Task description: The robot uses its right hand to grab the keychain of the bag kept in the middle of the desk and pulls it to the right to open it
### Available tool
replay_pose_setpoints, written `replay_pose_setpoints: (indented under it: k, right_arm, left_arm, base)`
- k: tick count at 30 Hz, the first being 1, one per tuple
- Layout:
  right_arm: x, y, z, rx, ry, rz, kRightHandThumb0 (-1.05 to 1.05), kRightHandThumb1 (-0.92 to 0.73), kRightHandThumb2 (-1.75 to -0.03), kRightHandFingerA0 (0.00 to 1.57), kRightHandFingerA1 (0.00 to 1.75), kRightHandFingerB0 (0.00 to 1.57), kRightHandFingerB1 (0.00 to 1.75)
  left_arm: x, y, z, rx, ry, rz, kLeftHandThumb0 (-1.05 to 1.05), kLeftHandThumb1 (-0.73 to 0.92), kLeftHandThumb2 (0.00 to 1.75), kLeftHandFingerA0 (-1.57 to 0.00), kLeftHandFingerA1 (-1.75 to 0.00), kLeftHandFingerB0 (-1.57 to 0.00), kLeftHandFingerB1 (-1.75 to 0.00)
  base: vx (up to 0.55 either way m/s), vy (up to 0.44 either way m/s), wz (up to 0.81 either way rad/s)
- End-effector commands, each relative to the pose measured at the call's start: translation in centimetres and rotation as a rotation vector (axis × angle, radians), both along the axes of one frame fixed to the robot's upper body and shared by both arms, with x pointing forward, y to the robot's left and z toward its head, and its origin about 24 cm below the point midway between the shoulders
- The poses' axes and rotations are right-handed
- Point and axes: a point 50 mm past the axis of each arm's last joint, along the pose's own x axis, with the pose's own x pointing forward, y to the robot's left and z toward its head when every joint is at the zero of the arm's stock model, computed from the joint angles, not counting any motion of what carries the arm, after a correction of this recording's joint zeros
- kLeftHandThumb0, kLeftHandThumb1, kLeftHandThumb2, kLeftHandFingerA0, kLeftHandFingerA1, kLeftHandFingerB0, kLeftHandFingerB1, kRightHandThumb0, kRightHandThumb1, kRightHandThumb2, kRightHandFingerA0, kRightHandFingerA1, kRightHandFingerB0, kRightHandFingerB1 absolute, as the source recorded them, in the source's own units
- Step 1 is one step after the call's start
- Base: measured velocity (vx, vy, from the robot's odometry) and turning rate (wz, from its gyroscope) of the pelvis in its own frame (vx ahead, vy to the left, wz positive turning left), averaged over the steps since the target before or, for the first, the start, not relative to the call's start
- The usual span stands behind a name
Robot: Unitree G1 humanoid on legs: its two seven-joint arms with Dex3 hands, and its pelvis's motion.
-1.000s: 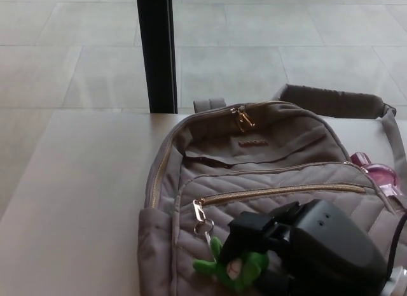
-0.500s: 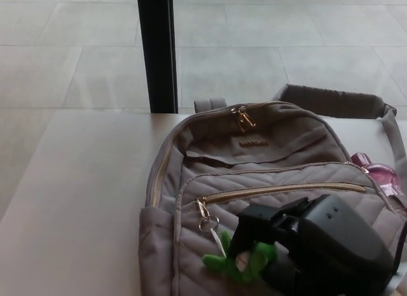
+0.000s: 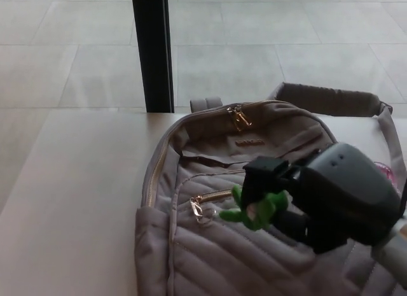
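Now you see the grey bag [image 3: 210, 245] mid-table [image 3: 76, 200], its front pocket's contents hidden; the right robot hand [image 3: 318, 194] is closed on the green keychain [image 3: 254, 207], a pink item [image 3: 388, 172] mostly covered far right.

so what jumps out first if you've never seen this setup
The robot's black right hand at lower right, closed on a bright green keychain toy over the front pocket of a grey quilted backpack. The backpack fills the desk's right half, gold zippers catching light.
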Motion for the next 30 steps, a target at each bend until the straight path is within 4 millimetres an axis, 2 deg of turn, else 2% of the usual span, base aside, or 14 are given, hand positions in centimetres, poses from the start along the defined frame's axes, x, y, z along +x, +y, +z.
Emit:
replay_pose_setpoints:
  k: [1, 4, 5, 8, 9, 15, 16, 18, 21, 22, 23, 26, 29, 30]
  right_arm:
    - [1.7, -1.0, 2.0, -0.038, -0.058, -0.081, -0.39, -0.46, -1.12, 1.27, 1.42, 1.0, 1.25]
    - [2.3, -1.6, 2.7, -0.011, -0.096, -0.099, -0.27, -0.43, -1.13, 1.03, 1.75, 0.79, 1.56]
    - [2.5, -1.9, 2.9, -0.017, -0.102, -0.107, -0.28, -0.42, -1.15, 1.03, 1.75, 0.76, 1.62]
    - [2.8, -2.6, 3.0, -0.031, -0.089, -0.129, -0.29, -0.49, -1.01, 1.05, 1.75, 0.92, 1.05]
    - [2.8, -2.7, 3.0, -0.037, -0.098, -0.135, -0.31, -0.47, -1.0, 1.06, 1.75, 0.95, 0.94]
    - [3.3, -4.4, 2.6, -0.128, -0.138, -0.164, -0.39, -0.38, -1.1, 1.29, 1.41, 1.05, 1.26]
    - [3.4, -4.6, 2.5, -0.135, -0.133, -0.171, -0.3, -0.38, -1.14, 1.07, 1.75, 0.87, 1.5]
    - [3.3, -5.6, 1.2, -0.173, -0.109, -0.2, -0.3, -0.39, -1.13, 1.01, 1.75, 0.81, 1.53]
    - [3.2, -5.8, 0.7, -0.194, -0.114, -0.202, -0.31, -0.39, -1.13, 1.02, 1.75, 0.83, 1.52]
    - [3.1, -6.0, 0.2, -0.193, -0.095, -0.202, -0.31, -0.42, -1.09, 1.04, 1.75, 0.84, 1.51]
    - [3.0, -6.4, -0.8, -0.201, -0.064, -0.208, -0.3, -0.43, -1.1, 1.05, 1.75, 0.85, 1.51]
    - [2.7, -6.9, -2.2, -0.225, -0.017, -0.225, -0.32, -0.46, -1.08, 1.0, 1.75, 0.86, 1.39]
    - [2.3, -7.7, -4.2, -0.271, 0.035, -0.25, -0.4, -0.46, -1.11, 1.24, 1.39, 0.99, 1.22]
    - [2.2, -8.0, -4.5, -0.282, 0.039, -0.254, -0.27, -0.49, -1.07, 1.13, 1.74, 0.74, 1.41]
  left_arm:
    - [-0.2, 0.2, 0.3, 0.003, -0.012, 0.0, -0.76, 0.78, 1.16, -0.42, -0.61, -0.29, -0.51]
    - [-0.2, 0.2, 0.2, -0.005, -0.018, 0.016, -0.79, 0.79, 1.16, -0.42, -0.62, -0.31, -0.52]
    - [-0.2, 0.2, 0.2, -0.011, -0.021, 0.023, -0.83, 0.92, 0.81, -0.45, -0.57, -0.31, -0.4]
    - [-0.4, 0.3, 0.3, 0.023, 0.009, -0.028, -0.78, 0.81, 1.19, -0.42, -0.61, -0.27, -0.5]
    - [-0.4, 0.3, 0.3, 0.021, 0.008, -0.022, -0.83, 0.92, 0.81, -0.42, -0.53, -0.32, -0.4]
    - [-0.4, 0.3, 0.3, 0.02, 0.004, -0.006, -0.78, 0.79, 1.18, -0.42, -0.6, -0.3, -0.51]
    - [-0.4, 0.3, 0.3, 0.022, 0.006, -0.009, -0.83, 0.92, 0.8, -0.47, -0.5, -0.36, -0.37]
    - [-0.5, 0.3, 0.3, 0.019, 0.007, -0.001, -0.79, 0.8, 1.18, -0.43, -0.58, -0.27, -0.49]
    - [-0.4, 0.2, 0.2, 0.014, 0.0, 0.002, -0.77, 0.78, 1.17, -0.42, -0.59, -0.29, -0.5]
    - [-0.5, 0.1, 0.2, 0.014, 0.003, -0.003, -0.83, 0.92, 0.81, -0.43, -0.49, -0.33, -0.39]
    - [-0.5, 0.1, 0.2, 0.006, -0.004, 0.001, -0.78, 0.8, 1.18, -0.42, -0.61, -0.27, -0.5]
    - [-0.6, 0.0, 0.0, 0.0, -0.007, 0.015, -0.77, 0.79, 1.18, -0.42, -0.61, -0.28, -0.5]
    - [-0.6, 0.0, 0.0, -0.006, 0.001, 0.017, -0.86, 0.92, 0.83, -0.44, -0.52, -0.31, -0.38]
    - [-0.7, 0.0, 0.0, -0.003, 0.003, 0.017, -0.85, 0.92, 0.82, -0.42, -0.51, -0.33, -0.39]
  base:
    - [0.0, 0.0, 0.0]
    - [0.0, 0.0, 0.0]
    - [0.0, 0.0, 0.0]
    - [0.0, 0.0, 0.0]
    - [0.0, 0.0, 0.0]
    - [0.0, 0.0, 0.0]
    - [0.0, 0.0, 0.0]
    - [0.0, 0.0, 0.0]
    - [0.0, 0.0, 0.0]
    - [0.0, 0.0, 0.0]
    - [0.0, 0.0, 0.0]
    - [0.0, 0.0, 0.0]
    - [0.0, 0.0, 0.0]
    - [0.0, 0.0, 0.0]
